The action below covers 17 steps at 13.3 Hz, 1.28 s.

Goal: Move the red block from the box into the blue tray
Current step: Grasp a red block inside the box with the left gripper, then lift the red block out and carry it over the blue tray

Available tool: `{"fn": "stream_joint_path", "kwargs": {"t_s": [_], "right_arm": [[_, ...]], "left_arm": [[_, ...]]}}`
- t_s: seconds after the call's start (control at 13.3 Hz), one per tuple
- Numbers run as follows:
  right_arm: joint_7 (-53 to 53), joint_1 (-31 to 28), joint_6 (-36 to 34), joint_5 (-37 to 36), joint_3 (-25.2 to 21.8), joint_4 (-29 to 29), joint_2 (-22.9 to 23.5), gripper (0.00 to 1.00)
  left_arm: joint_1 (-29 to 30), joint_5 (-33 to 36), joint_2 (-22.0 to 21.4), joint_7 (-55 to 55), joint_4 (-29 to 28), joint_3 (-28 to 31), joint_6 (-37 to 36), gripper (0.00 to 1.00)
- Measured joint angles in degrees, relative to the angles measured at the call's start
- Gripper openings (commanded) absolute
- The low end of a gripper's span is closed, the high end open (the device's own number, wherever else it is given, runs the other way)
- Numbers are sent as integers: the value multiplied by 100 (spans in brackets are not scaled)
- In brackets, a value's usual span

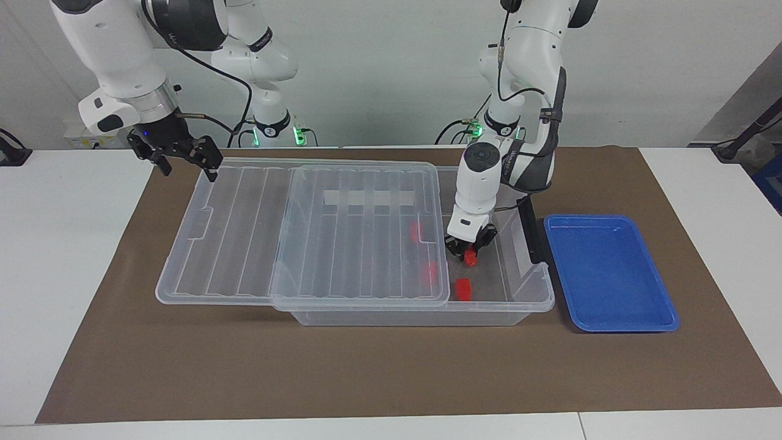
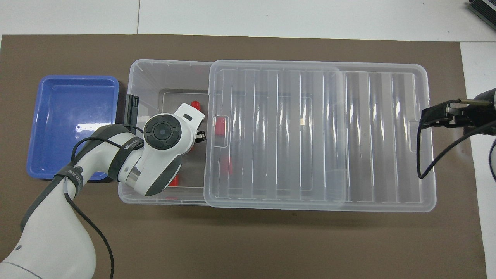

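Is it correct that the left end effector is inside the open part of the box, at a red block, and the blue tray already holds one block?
Not quite. In the facing view the blue tray holds nothing. The left end effector is inside the box, at a red block.

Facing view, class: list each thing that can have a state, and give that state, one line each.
box: open at the left arm's end
lid: slid aside toward the right arm's end
blue tray: empty
red block: gripped inside the box
left tool: shut on the red block
right tool: open, over the lid's end
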Motion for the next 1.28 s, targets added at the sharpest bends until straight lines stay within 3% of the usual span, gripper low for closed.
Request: {"fn": "stream_joint_path", "kwargs": {"t_s": [0.3,0.68,1.06,1.13,1.21,1.28], "right_arm": [[0,-4,-8,0,0,0,0,100],[0,-14,-30,0,-1,-1,0,100],[0,-35,65,0,-7,-19,-1,98],[0,-57,140,0,-15,-48,-1,93],[0,-98,212,0,-18,-101,-4,73],[-4,-160,345,0,-23,-203,-13,41]], "left_arm": [[5,-3,-33,0,193,31,-292,0],[194,-355,-417,174,1359,45,-2141,0],[685,-829,-682,1462,2567,101,-4131,0],[819,-865,-733,1727,2715,117,-4362,0],[986,-932,-801,2017,2788,127,-4472,0],[1199,-1004,-883,2396,2802,137,-4527,0]]}}
